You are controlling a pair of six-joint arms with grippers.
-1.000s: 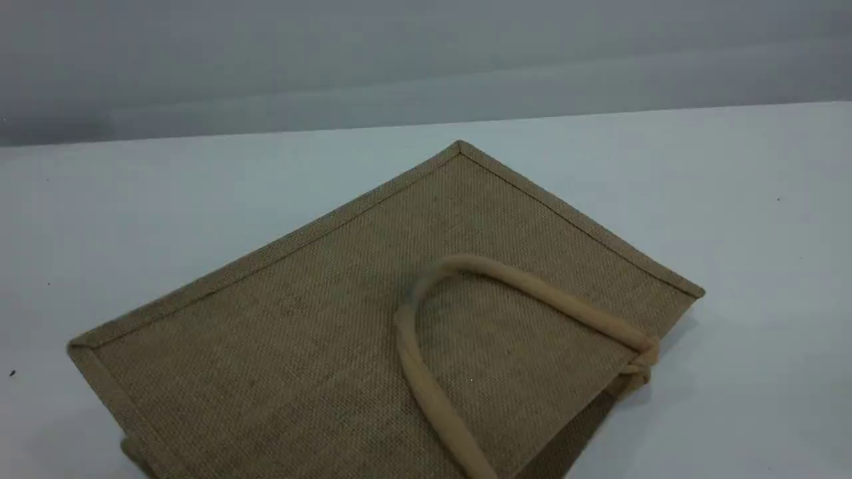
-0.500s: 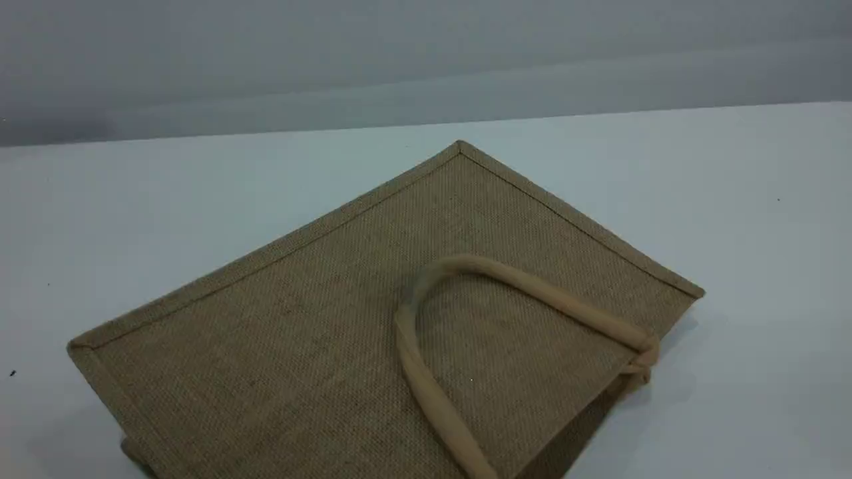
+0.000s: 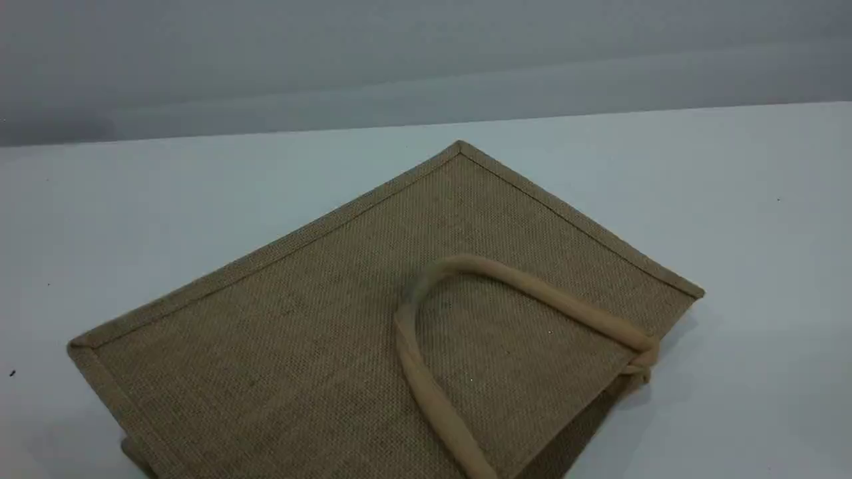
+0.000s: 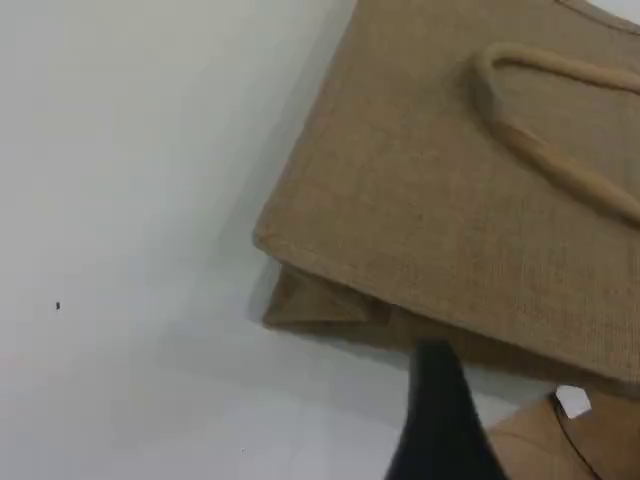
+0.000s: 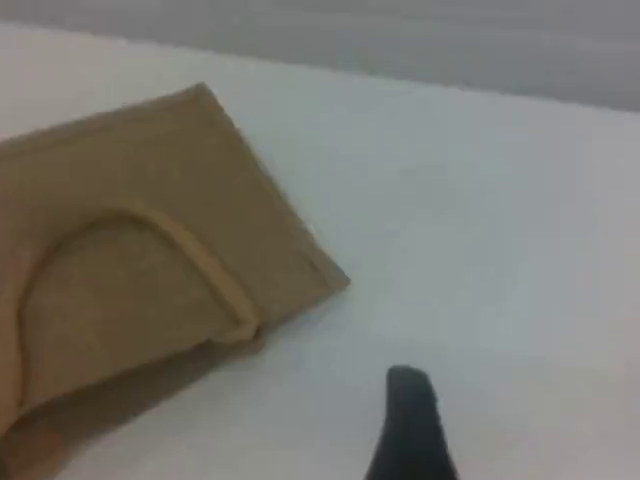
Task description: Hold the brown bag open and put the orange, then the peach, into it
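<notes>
Jute tote on a white table [image 3: 732, 199]: the brown bag [image 3: 319, 346] lies flat on its side, skewed so that one corner points toward the far edge of the table and its near part runs out of the scene view at the bottom; one padded beige loop handle [image 3: 426, 379] rests curved across the upper panel, its right end meeting the bag's rim near the right corner; neither arm reaches into the scene view. From the left wrist view, the left gripper [image 4: 440, 420] shows one dark fingertip just off the bag's folded side edge, above bare table, with nothing between its jaws, which stand wide apart. From the right wrist view, the right gripper [image 5: 410, 420] shows one dark fingertip over bare table, well apart from the bag's corner, its jaws likewise wide apart and empty. Neither fruit appears in any view.
</notes>
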